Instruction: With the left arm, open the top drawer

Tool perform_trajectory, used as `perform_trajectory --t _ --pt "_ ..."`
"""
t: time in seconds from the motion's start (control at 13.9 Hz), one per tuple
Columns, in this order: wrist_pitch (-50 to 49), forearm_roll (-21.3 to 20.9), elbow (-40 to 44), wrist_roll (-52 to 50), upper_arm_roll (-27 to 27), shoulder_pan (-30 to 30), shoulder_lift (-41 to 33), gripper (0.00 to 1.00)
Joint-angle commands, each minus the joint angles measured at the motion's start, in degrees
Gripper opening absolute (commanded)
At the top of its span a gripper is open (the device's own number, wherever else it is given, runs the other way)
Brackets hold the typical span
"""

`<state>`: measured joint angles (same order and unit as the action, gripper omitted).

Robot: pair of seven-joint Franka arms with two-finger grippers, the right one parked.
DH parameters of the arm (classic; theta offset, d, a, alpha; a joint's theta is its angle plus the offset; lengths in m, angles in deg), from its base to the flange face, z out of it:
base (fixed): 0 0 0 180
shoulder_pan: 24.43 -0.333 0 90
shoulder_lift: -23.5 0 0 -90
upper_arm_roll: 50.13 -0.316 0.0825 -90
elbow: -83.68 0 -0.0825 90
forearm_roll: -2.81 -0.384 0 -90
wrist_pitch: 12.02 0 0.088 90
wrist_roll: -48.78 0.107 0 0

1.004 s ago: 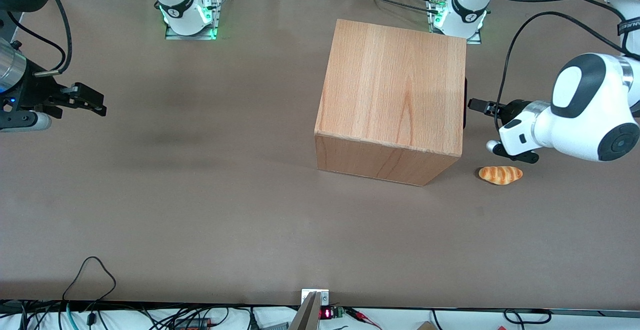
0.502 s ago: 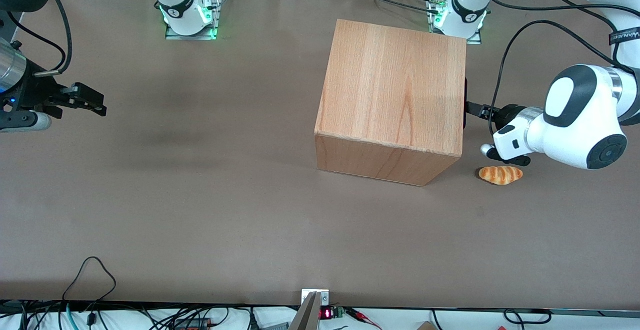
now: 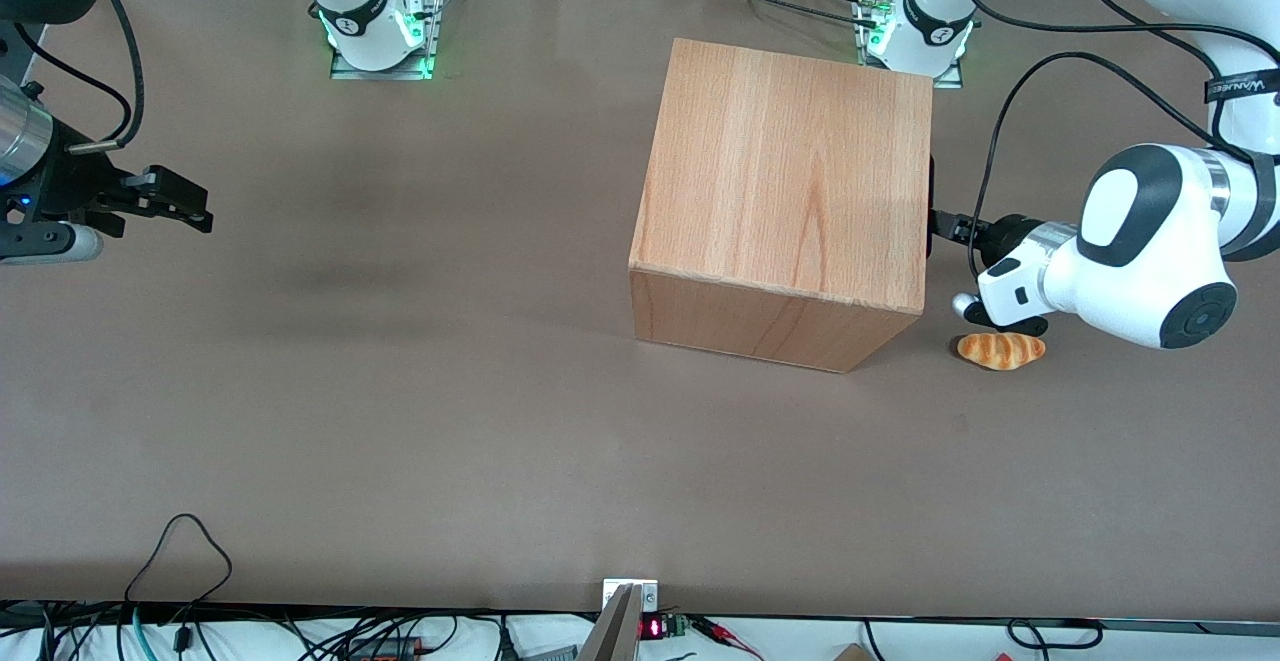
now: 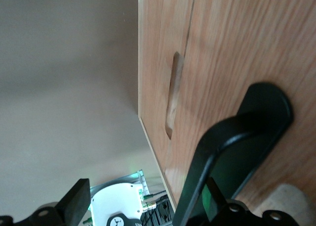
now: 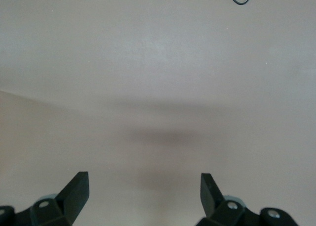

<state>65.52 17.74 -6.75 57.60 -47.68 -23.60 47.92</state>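
Front view: my left arm [image 3: 1140, 261] has slid in toward the cabinet [image 3: 790, 191] over the last second, and my end effector [image 3: 945, 226] now sits right at the cabinet's front face, the side turned toward the working arm's end of the surface [image 3: 400, 421]. A second ago the fingertips were already close to the wood; they have moved only slightly since.

From my wrist camera the end effector is spread wide: one finger [image 4: 74, 206] hangs out over open surface, well off the cabinet's edge, and the other [image 4: 217, 196] lies just by the black bar handle [image 4: 237, 137] of the top drawer [image 4: 247, 53]. The handle looks to fall inside the opening, near one finger, though I can't tell whether anything is touching it yet. The drawer is fully shut, its panel flush with the casing, with the seam and a recessed slot [image 4: 173, 95] running alongside.

So the approach looks about done and the pull hasn't begun. Next, I judge, the fingers need to close on the bar before I draw straight back. A bread roll [image 3: 1001, 350] lies on the surface just beneath my wrist, nearer the front camera; a low pull-back could nudge it.
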Motion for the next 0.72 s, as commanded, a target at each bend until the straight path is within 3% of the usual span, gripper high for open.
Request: perform_trajectory --t 0.0,0.65 --pt "1.6 1.3 -0.3 1.7 -0.2 0.0 0.3 1.0" --pt "5.1 0.3 -0.4 5.4 -0.3 -1.0 1.1 1.0"
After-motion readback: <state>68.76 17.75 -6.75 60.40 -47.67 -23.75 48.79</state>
